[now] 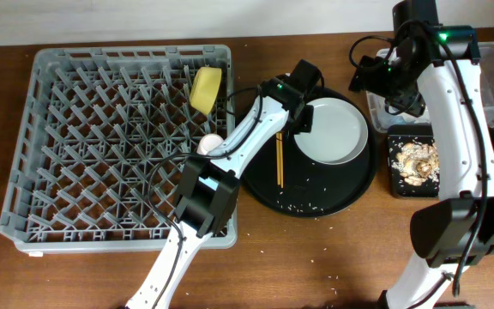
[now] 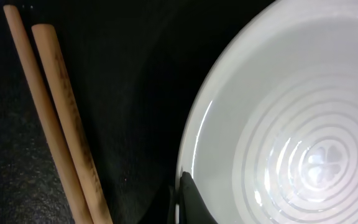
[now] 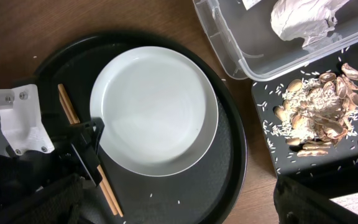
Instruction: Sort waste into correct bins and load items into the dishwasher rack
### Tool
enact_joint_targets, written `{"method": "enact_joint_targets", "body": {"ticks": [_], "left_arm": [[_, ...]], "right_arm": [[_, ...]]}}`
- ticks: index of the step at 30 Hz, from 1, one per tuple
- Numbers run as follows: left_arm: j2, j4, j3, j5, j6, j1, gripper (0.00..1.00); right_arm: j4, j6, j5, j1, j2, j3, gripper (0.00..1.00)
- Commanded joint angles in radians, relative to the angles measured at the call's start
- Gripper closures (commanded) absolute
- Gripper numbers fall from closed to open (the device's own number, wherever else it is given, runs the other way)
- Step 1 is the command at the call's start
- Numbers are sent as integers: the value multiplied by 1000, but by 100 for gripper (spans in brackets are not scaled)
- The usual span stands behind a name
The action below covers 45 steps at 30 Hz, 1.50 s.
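The pale grey plate (image 1: pixel 331 129) lies on the large round black tray (image 1: pixel 350 193), with the chopsticks (image 1: pixel 279 159) to its left. My left gripper (image 1: pixel 303 118) is at the plate's left rim. In the left wrist view one finger (image 2: pixel 188 202) lies inside the rim of the plate (image 2: pixel 291 124), closed on it. My right gripper (image 1: pixel 394 87) hovers above the clear tub (image 3: pixel 241 50), which holds the napkin (image 3: pixel 303 18). Food scraps (image 3: pixel 316 106) lie in the shallow black tray (image 1: pixel 399 184). The yellow bowl (image 1: pixel 205 88) and the pink cup (image 1: pixel 210 142) stand in the rack (image 1: pixel 101 137). The blue cup and the wrapper are out of view.
Loose rice grains are scattered on the round tray (image 3: pixel 229 168) and on the wooden table (image 1: pixel 316 257) in front of it. The left arm reaches over the rack's right edge. The table's back edge runs just behind the rack and the tub.
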Motion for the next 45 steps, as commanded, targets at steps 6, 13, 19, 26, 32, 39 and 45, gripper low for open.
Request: {"method": "enact_joint_targets", "body": {"ticks": [6, 13, 19, 26, 32, 39, 45], "left_arm": [[-344, -182, 175, -186, 192, 171, 99], [-502, -218, 108, -910, 566, 303, 100], [-383, -103, -137, -1125, 481, 345, 100], [-369, -34, -215, -920, 481, 344, 15], [-401, -237, 156, -5, 383, 319, 27], [-351, -94, -211, 87, 248, 60, 32], [-246, 123, -366, 33, 144, 28, 36]], "right_arm": [[0, 2, 16, 0, -20, -5, 2], [0, 2, 15, 0, -20, -5, 2], [0, 2, 15, 0, -20, -5, 2], [0, 2, 15, 0, -20, -5, 1], [0, 2, 15, 0, -20, -5, 1], [0, 2, 15, 0, -20, -5, 2], [0, 2, 15, 0, -20, -5, 1]]}}
